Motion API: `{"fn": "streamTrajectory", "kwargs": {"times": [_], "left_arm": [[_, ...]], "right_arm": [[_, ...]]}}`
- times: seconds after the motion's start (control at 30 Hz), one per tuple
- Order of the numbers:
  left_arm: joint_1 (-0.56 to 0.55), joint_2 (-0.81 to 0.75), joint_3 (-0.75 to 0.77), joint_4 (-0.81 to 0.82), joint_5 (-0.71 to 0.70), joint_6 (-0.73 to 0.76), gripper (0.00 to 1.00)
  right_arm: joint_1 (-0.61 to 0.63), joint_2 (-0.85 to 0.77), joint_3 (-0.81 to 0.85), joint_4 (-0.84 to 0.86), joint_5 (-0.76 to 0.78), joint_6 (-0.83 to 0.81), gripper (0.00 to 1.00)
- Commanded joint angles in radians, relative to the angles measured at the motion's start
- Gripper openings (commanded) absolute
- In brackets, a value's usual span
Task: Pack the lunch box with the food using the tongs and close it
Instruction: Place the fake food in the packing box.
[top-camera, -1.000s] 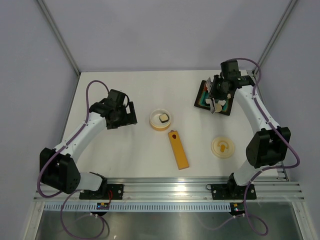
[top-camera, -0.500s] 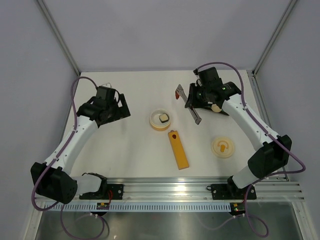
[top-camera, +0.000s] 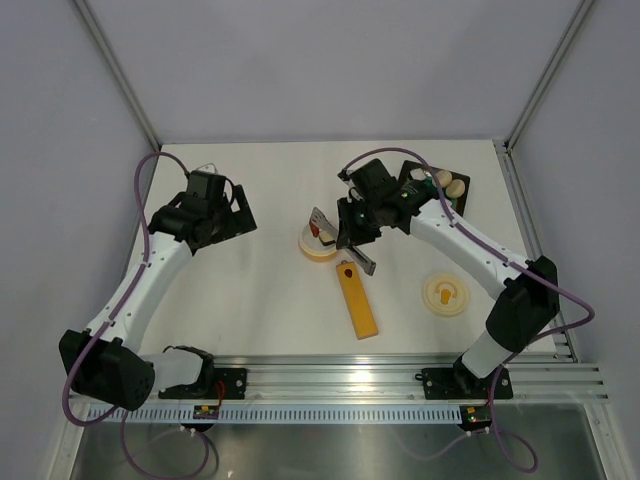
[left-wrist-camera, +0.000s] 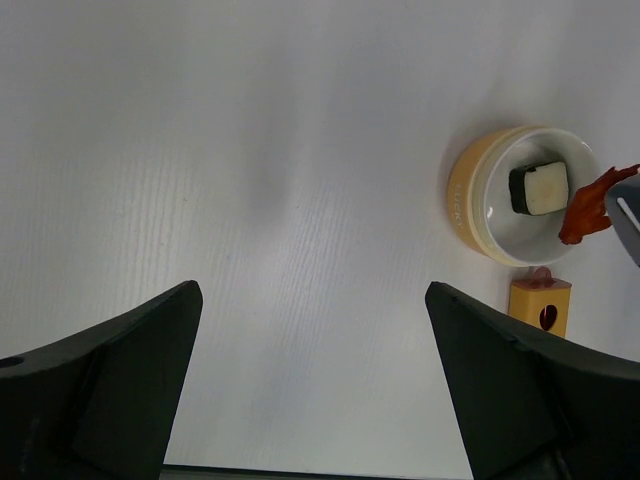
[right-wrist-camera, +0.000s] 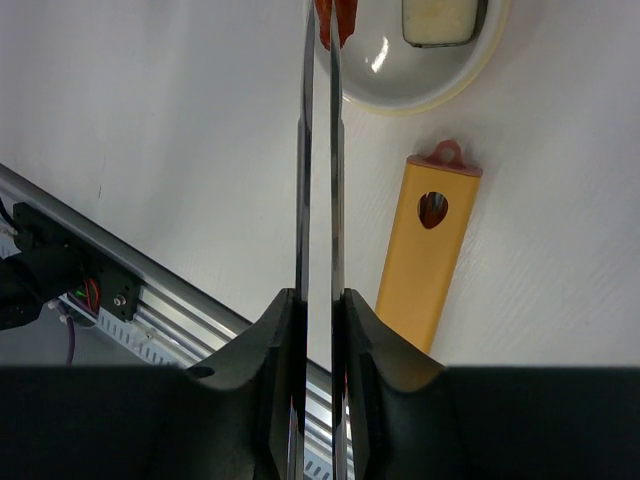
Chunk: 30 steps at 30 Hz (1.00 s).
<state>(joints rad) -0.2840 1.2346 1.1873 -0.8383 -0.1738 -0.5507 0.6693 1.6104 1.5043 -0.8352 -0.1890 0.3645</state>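
Observation:
The cream-yellow lunch box (top-camera: 311, 252) stands mid-table with a white and dark block of food (left-wrist-camera: 539, 188) inside. My right gripper (top-camera: 349, 233) is shut on the silver tongs (right-wrist-camera: 305, 150), whose two arms run almost parallel between its fingers. The tips pinch a reddish bit (right-wrist-camera: 335, 20) just above the lunch box's (right-wrist-camera: 400, 95) rim. The reddish bit (left-wrist-camera: 585, 205) also shows at the lunch box's (left-wrist-camera: 462, 195) edge in the left wrist view. Its lid (top-camera: 446, 295) lies flat to the right. My left gripper (top-camera: 232, 216) hovers open and empty left of the box, over bare table (left-wrist-camera: 310, 290).
A long orange-yellow bar (top-camera: 357, 300) lies just in front of the lunch box, under the tongs' rear end. A black tray (top-camera: 420, 178) at the back right holds cream ovals (top-camera: 452, 184). The arms' rail runs along the near edge.
My right arm has swung left from the black tray to the lunch box, carrying the tongs with the reddish bit. My left arm drew back and to the left a little.

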Motion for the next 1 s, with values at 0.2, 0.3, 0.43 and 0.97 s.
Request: {"fn": "streamTrajectory", "kwargs": {"times": [0.2,0.3,0.43,0.97], "left_arm": [[0.011,-0.034,0.021,0.021,-0.02,0.005,0.99],[0.011,-0.03,0.018,0.022,-0.015,0.005,0.99],[0.011,-0.032,0.012,0.027,-0.01,0.005,0.99],[0.012,-0.018,0.014,0.034,-0.001,0.018,0.99]], "right_arm": [[0.035,0.089,0.022,0.03,-0.023,0.001,0.05],[0.038,0.109,0.022,0.031,-0.021,-0.001,0.06],[0.038,0.121,0.023,0.03,-0.017,0.001,0.14],[0.038,0.117,0.089,-0.025,0.066,-0.024,0.5]]}}
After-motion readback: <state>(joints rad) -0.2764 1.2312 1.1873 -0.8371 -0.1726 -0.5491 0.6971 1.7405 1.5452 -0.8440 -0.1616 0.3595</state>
